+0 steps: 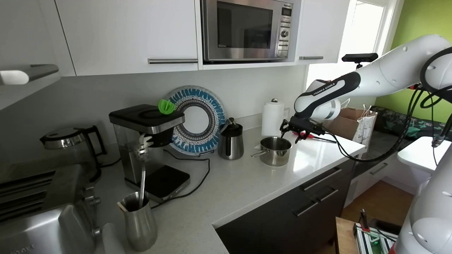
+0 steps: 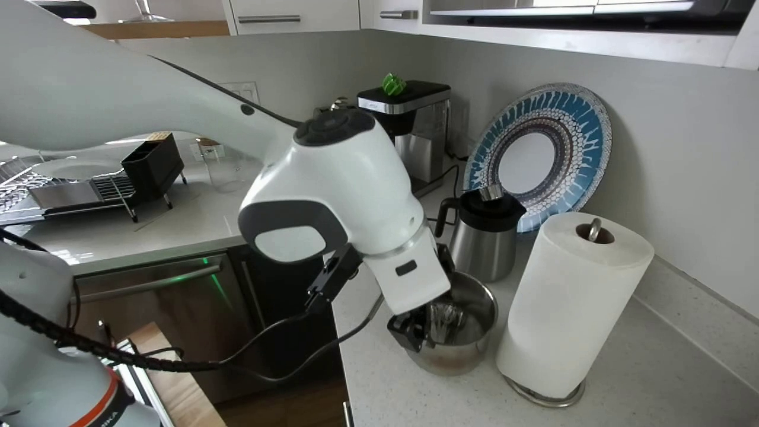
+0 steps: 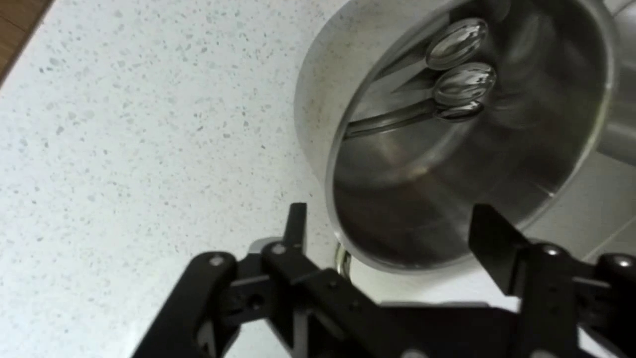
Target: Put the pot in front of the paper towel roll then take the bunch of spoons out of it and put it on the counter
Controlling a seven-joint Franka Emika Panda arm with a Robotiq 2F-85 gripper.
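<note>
On the counter, in an exterior view, 1 pot is set just left of 1 paper towel roll.

From left: 1 gripper is poised at the pot's rim, jaws parted wide, nothing held; 1 bunch of spoons is contained inside the pot; 1 lidded canister and 1 patterned disc are seen beyond. If the jaws are lowered off-line, the rim may be struck and the pot pushed into the roll. 3 spoon heads are counted, though reflections may mislead.
</note>
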